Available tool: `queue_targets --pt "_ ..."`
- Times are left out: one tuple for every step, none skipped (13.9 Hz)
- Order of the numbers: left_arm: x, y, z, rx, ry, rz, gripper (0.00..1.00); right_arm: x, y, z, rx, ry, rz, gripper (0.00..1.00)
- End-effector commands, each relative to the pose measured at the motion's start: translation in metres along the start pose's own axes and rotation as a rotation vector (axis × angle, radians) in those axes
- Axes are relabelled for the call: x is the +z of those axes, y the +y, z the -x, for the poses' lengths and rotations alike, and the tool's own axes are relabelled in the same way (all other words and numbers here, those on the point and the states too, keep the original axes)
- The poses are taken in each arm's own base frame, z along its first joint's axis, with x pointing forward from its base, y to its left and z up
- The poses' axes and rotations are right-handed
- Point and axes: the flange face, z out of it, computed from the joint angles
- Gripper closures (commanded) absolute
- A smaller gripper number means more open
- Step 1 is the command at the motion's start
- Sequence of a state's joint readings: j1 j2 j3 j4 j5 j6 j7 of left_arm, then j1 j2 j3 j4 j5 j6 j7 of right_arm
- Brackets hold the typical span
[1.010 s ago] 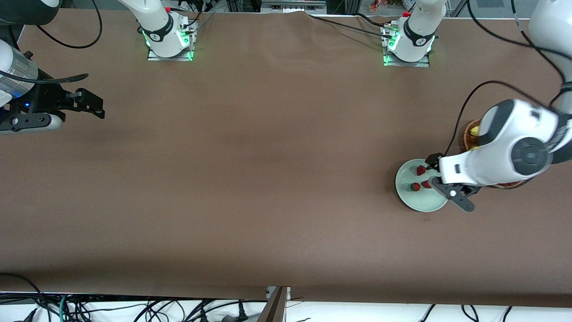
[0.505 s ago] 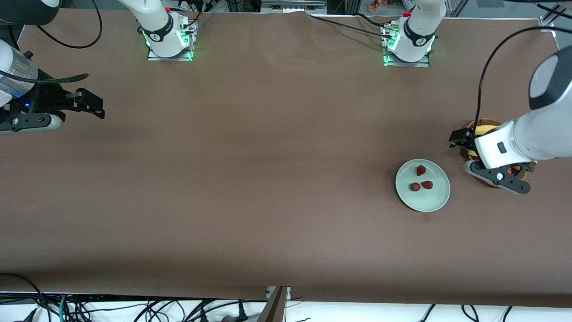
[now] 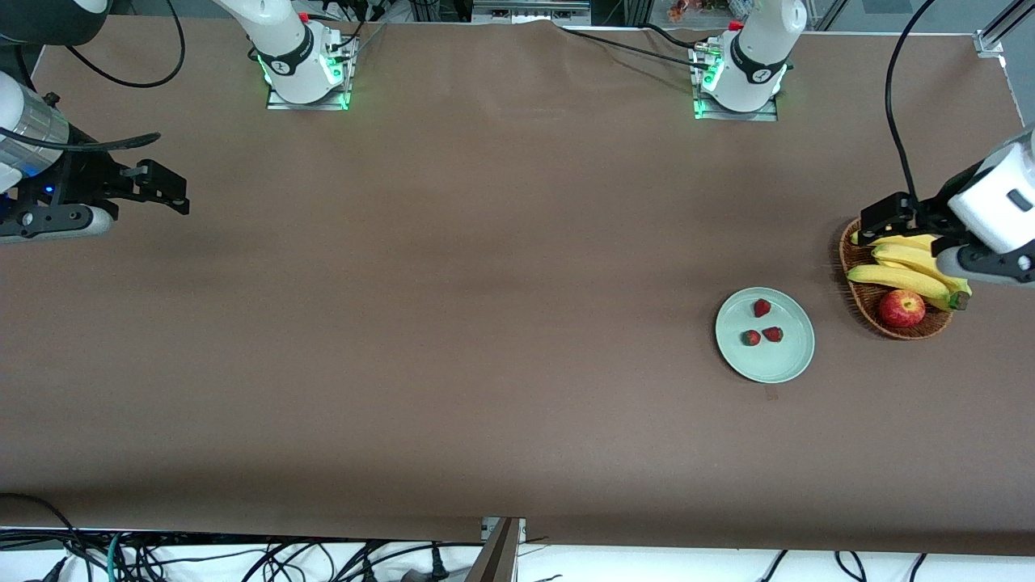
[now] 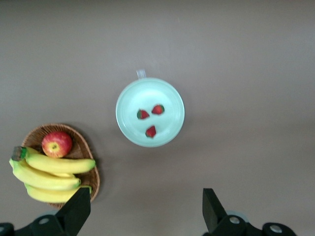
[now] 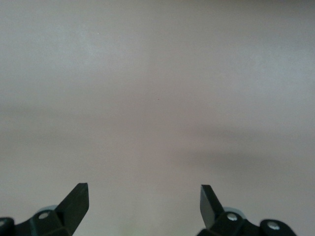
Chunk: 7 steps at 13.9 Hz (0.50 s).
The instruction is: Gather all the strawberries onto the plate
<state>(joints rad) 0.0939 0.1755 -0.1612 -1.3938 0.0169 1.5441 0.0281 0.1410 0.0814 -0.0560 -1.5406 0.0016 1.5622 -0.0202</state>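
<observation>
Three strawberries [image 3: 762, 307] [image 3: 751, 337] [image 3: 773, 333] lie in the pale green plate [image 3: 780, 364] toward the left arm's end of the table. The left wrist view looks down on the same strawberries [image 4: 142, 114] [image 4: 158, 109] [image 4: 151, 131] in the plate [image 4: 170, 130]. My left gripper [image 3: 872, 221] hangs open and empty, high over the basket's rim. Its own view shows the left gripper [image 4: 146, 209] with the jaws wide apart. My right gripper [image 3: 179, 198] waits open over bare table at the right arm's end. The right gripper [image 5: 144, 204] holds nothing.
A brown wicker basket [image 3: 861, 299] beside the plate holds bananas [image 3: 901, 279] and a red apple [image 3: 901, 307]. The left wrist view shows the basket [image 4: 81, 142], bananas [image 4: 49, 172] and apple [image 4: 56, 144] too. Brown cloth covers the table [image 3: 485, 323].
My left arm has drawn up and away from the plate toward its end of the table, over the basket, jaws open. The strawberries stay in the plate. The right arm has not moved.
</observation>
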Motion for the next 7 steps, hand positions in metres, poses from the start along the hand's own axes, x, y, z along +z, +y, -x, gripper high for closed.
queue_targets --pt "0.014 0.010 0.056 -0.096 0.051 -0.016 0.00 -0.006 -0.001 0.003 -0.004 0.006 0.015 0.00" --pt "0.015 0.019 0.065 -0.082 0.048 -0.021 0.00 -0.006 -0.001 0.003 -0.004 0.006 0.015 0.01" --pt "0.015 0.023 0.068 -0.076 0.046 -0.021 0.00 -0.006 0.000 0.003 -0.003 0.006 0.017 0.01" --pt "0.015 0.024 0.067 -0.073 0.048 -0.020 0.00 -0.006 0.000 0.003 -0.003 0.006 0.017 0.00" --pt "0.015 0.024 0.067 -0.073 0.046 -0.016 0.00 -0.006 0.000 0.003 -0.003 0.006 0.017 0.01" --pt "0.016 0.025 0.066 -0.067 0.046 -0.015 0.00 -0.005 0.000 0.002 -0.002 0.004 0.017 0.01" --pt "0.017 0.025 0.065 -0.063 0.044 -0.009 0.00 -0.006 0.000 0.003 -0.003 0.006 0.017 0.00"
